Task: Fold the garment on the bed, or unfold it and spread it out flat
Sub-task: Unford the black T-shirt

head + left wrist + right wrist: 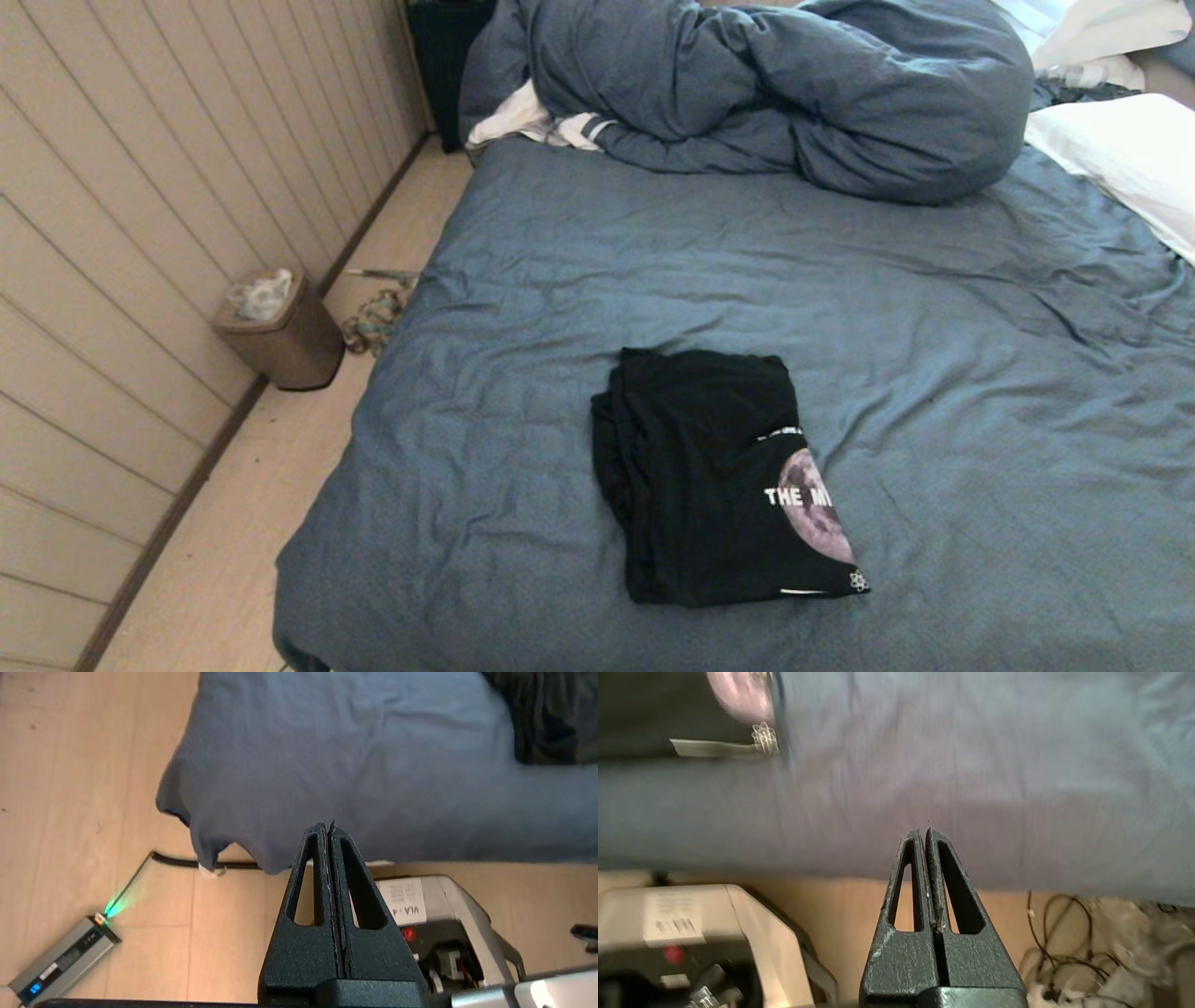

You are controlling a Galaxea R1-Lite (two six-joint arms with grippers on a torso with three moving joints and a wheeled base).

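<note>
Garment [714,476] lies folded on bed [934,373], well apart from both grippers; L gripper [327,828] & R gripper [923,833] pinched closed, empty, near bed edge.

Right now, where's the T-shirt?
Head view: the T-shirt lies folded on the bed, near its front edge, well short of the duvet.

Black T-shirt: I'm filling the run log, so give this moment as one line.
garment: folded, moon print up, on bed | left gripper: jaws shut, empty, off shirt | right gripper: same
</note>
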